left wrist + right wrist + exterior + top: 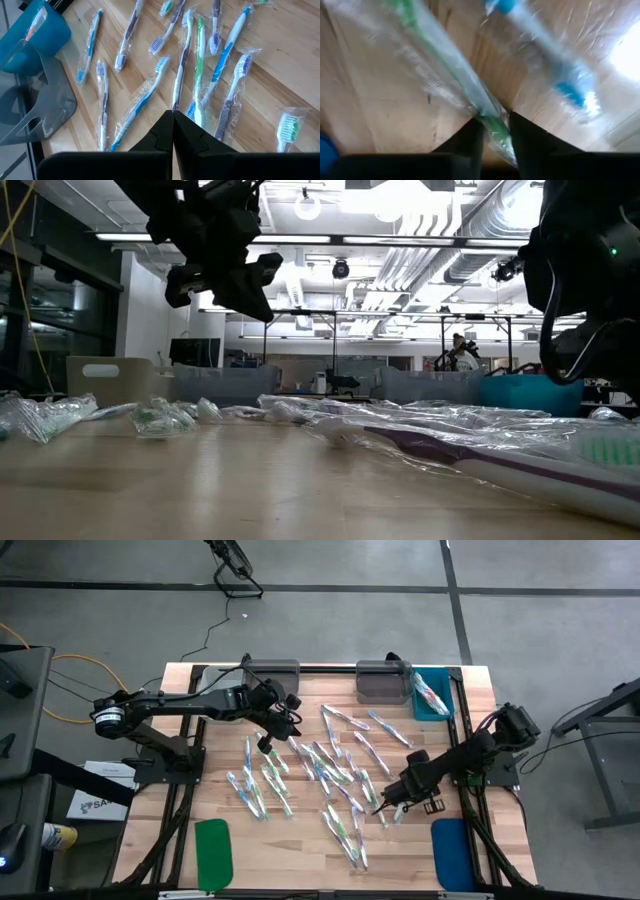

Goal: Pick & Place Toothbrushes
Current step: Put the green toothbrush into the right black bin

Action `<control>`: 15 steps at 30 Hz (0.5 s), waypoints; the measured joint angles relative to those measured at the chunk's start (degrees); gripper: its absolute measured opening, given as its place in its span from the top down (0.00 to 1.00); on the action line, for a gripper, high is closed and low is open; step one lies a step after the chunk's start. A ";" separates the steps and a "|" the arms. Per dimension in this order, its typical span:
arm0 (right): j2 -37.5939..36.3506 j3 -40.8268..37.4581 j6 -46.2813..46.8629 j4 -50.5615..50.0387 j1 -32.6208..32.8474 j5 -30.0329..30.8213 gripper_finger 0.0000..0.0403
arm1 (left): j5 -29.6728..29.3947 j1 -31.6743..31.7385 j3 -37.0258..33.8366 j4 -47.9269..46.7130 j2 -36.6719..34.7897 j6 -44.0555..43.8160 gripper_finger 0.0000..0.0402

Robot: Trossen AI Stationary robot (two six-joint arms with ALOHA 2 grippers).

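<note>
Right gripper [492, 131] down lower right of centre, fingers pinching green wrapped toothbrush [445, 75] on table [300, 860]. Light, slippery film; grip stiff mid-handle. Left gripper [173, 131] shut, empty, upper left.

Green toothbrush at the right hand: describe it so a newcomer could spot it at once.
Start at the blue pad on the table's front right. Just behind it the right hand is down on the wood. The green toothbrush, clear-wrapped, runs between its fingers; the nearest neighbour is blue.
</note>
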 joint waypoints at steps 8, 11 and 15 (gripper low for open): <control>0.22 2.18 3.84 -1.63 -0.02 -3.13 0.96 | -0.02 0.00 0.00 0.04 0.00 0.00 1.00; 0.07 4.25 3.72 -4.64 -0.02 -3.22 0.97 | -0.02 -0.02 0.00 0.04 0.00 0.00 1.00; -0.02 8.69 3.66 -10.47 -0.02 -3.43 0.97 | -0.15 0.00 0.00 0.05 0.00 0.00 1.00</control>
